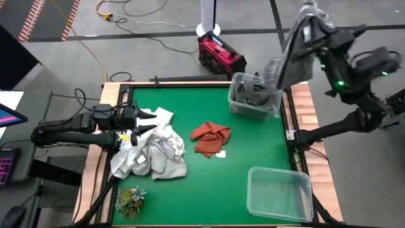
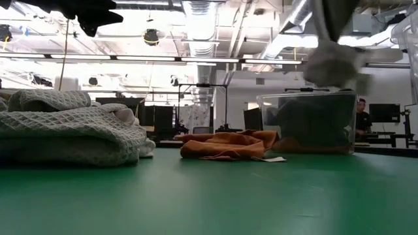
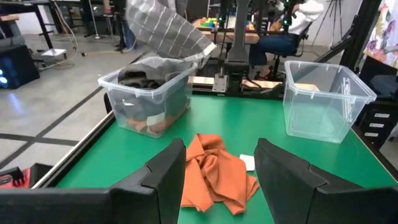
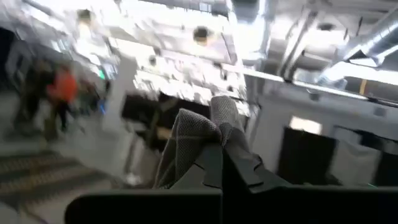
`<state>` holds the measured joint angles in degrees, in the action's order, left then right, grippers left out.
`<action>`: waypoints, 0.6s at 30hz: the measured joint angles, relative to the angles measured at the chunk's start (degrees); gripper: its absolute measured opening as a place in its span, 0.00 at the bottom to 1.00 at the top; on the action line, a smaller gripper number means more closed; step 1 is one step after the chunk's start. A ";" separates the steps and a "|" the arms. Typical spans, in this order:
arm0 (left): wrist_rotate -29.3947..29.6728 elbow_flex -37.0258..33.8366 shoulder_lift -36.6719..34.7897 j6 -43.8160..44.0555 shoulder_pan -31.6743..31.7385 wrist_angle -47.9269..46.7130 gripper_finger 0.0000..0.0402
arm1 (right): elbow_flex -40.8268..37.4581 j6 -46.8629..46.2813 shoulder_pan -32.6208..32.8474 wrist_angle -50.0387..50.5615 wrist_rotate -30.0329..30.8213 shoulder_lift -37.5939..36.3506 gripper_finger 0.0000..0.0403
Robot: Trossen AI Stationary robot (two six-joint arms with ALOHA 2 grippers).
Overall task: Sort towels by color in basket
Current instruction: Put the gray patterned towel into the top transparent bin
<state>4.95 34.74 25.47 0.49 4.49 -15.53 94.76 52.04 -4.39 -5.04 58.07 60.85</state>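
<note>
Your right gripper (image 4: 217, 149) is up high, fingers pinching a grey checked cloth towel (image 1: 294, 54) that hangs over the clear plastic bin (image 1: 253, 96) with dark towels. Your left gripper (image 3: 217, 171) waits, fingers spread, above the white and pale grey towel pile (image 1: 152, 152). The rust-orange towel (image 1: 210, 138) lies mid-table.

No text, label, brand, number or sign can be read in any of the views. The rust-orange towel (image 1: 211, 138) near the middle of the surface (image 1: 240, 145) has a small white tag (image 1: 220, 153) at its edge, and it may carry print, but it is too small to tell. The two clear bins show no markings.
</note>
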 joint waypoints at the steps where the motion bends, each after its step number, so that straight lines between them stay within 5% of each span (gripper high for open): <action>1: 0.00 0.00 0.00 0.02 0.00 0.00 0.45 | 0.00 -1.65 -0.77 3.03 0.16 0.36 0.05; 7: 0.00 0.00 0.02 0.15 0.00 0.00 0.45 | -0.15 -11.93 -6.03 18.51 -1.72 6.09 0.05; 13: -0.02 0.01 0.01 0.15 0.00 -0.16 0.45 | -0.07 -24.80 -9.42 22.60 -15.05 12.15 0.05; 18: -0.04 0.00 0.02 0.26 -0.01 -2.41 0.45 | -0.24 -33.11 -12.53 35.92 -13.34 16.06 0.05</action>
<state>4.91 34.74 25.50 0.75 4.49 -17.94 94.52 18.93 -16.92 30.88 44.73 76.91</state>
